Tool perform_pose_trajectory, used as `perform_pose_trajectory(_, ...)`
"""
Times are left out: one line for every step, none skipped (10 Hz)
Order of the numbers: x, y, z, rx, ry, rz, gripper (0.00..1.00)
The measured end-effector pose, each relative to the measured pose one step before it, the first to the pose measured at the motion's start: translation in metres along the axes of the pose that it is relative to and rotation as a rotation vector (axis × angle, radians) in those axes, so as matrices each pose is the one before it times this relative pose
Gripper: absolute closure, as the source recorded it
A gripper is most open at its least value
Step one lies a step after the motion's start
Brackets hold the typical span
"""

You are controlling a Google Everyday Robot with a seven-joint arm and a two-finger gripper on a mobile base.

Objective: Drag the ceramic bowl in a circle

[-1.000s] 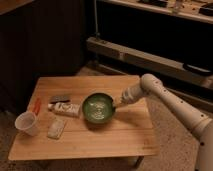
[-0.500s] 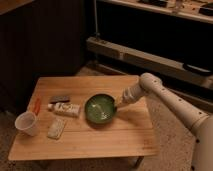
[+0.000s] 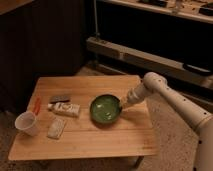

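The ceramic bowl (image 3: 105, 108) is round, shallow and glossy dark green with a lighter shiny inside. It sits right of centre on the wooden table (image 3: 95, 137). My gripper (image 3: 121, 104) comes in from the right on a white arm and sits at the bowl's right rim, touching it or nearly so.
A white cup (image 3: 27, 123) stands at the table's left edge. A white packet (image 3: 56, 127), a boxed bar (image 3: 65, 108), a dark packet (image 3: 60, 98) and an orange item (image 3: 36, 105) lie left of the bowl. Dark cabinets and a shelf stand behind.
The bowl has slid slightly to the right with my gripper at its rim. The other objects have not moved.
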Motion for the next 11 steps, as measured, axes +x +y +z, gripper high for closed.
perform_pose_trajectory(-0.00031,0.00646,-0.00057,-0.02624,-0.00700,0.00211,1.00)
perform_pose_trajectory(-0.00172,0.00922,-0.00120,-0.02231,-0.00488,0.00868,1.00)
perform_pose_trajectory(-0.00345,0.01015,-0.00240,-0.01900,-0.00487,0.01341,1.00)
perform_pose_trajectory(-0.00233,0.00754,-0.00063,-0.01306,-0.00286,0.01349,1.00)
perform_pose_trajectory(-0.00128,0.00379,-0.00017,-0.00814,-0.00194,0.00882,1.00)
perform_pose_trajectory(-0.00386,0.00829,-0.00296,-0.00943,0.00209,0.01491,1.00)
perform_pose_trajectory(-0.00791,0.01280,-0.00668,-0.00899,0.00403,0.01770,1.00)
perform_pose_trajectory(-0.00677,0.00691,-0.00477,-0.00528,0.00089,0.00889,1.00)
perform_pose_trajectory(-0.01025,0.00585,-0.00970,-0.00678,0.00974,0.00697,1.00)
perform_pose_trajectory(-0.00665,0.00414,-0.00731,-0.00435,0.00730,0.00894,1.00)
perform_pose_trajectory(-0.00774,0.00407,-0.00526,-0.00519,0.00223,0.01041,1.00)
